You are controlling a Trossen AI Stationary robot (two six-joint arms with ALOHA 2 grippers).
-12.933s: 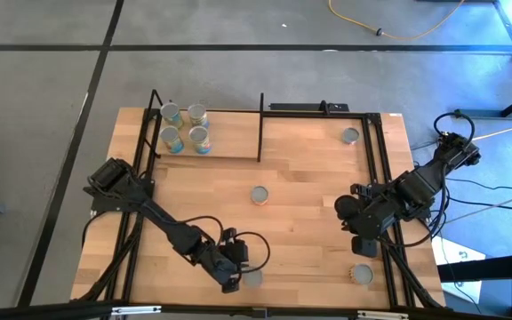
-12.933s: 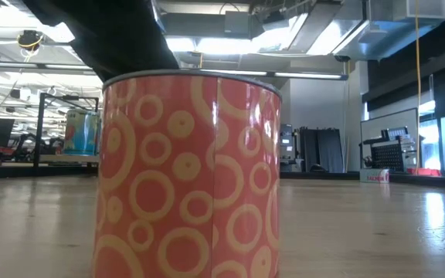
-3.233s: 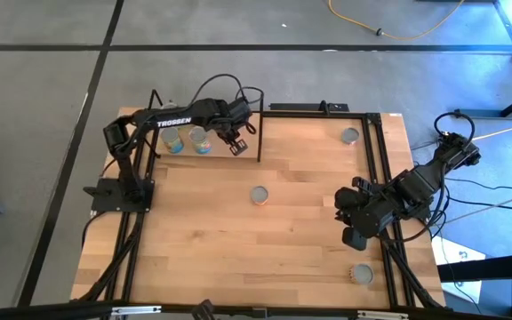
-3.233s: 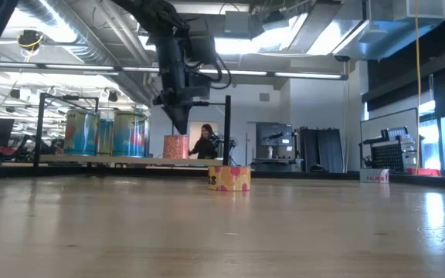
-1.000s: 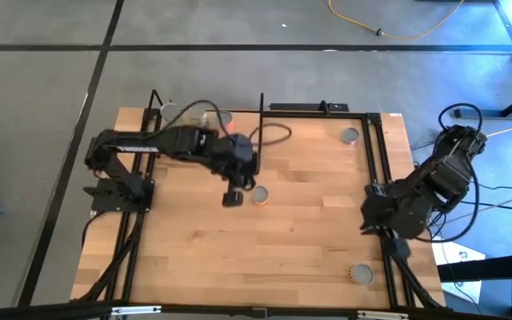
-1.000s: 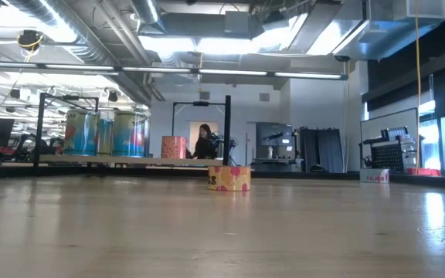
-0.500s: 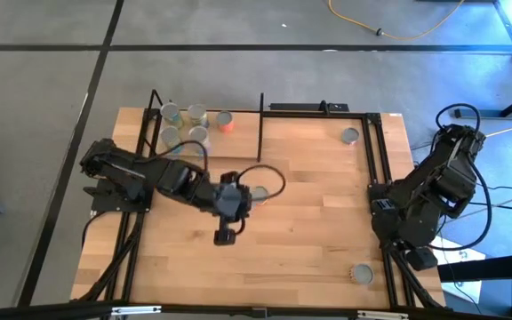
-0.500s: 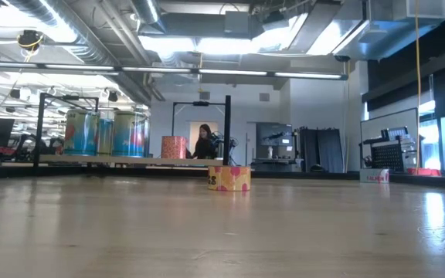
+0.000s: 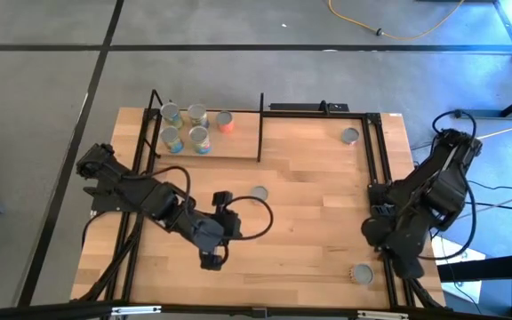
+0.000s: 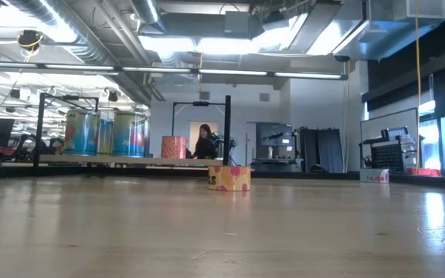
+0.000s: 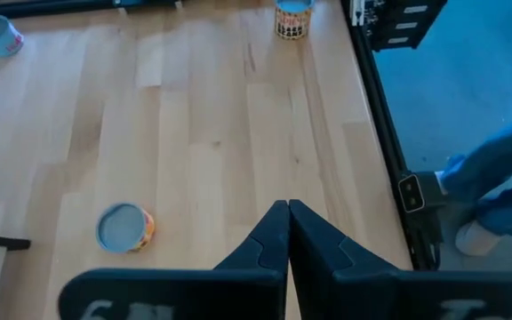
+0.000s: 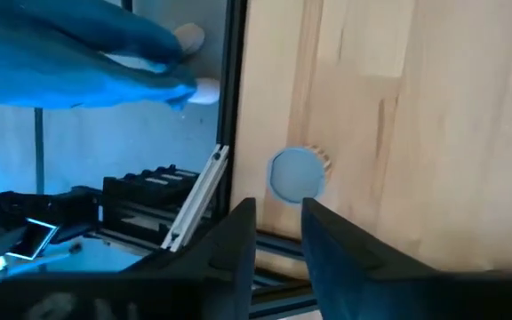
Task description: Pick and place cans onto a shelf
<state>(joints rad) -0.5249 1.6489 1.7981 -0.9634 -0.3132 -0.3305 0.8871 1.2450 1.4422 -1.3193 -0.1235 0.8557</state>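
The shelf (image 9: 229, 153) lies at the table's far left with several cans on its board: blue ones (image 9: 172, 138) and an orange-red one (image 9: 224, 122). Three more cans stand on the bare table: one mid-table (image 9: 258, 193), one far right (image 9: 351, 136), one near right (image 9: 360, 274). My left gripper (image 9: 211, 262) hovers shut and empty, on the near-left side of the mid-table can (image 11: 124, 227). My right gripper (image 12: 278, 213) is open above the table's near right corner, with the near-right can (image 12: 297, 173) just beyond its fingertips and untouched. The low view shows no gripper.
Black frame rails (image 9: 382, 178) run along the table's right edge, close to my right arm. A person's blue-clad leg (image 11: 496, 173) stands on the floor off that side. Bare wood (image 9: 300, 240) lies between the two grippers.
My left gripper has moved away from the table's near edge a little toward the mid-table can, and is now shut and empty. My right arm has shifted a little toward the near edge, closer to the near-right can. The orange-red can has moved from the table onto the shelf.
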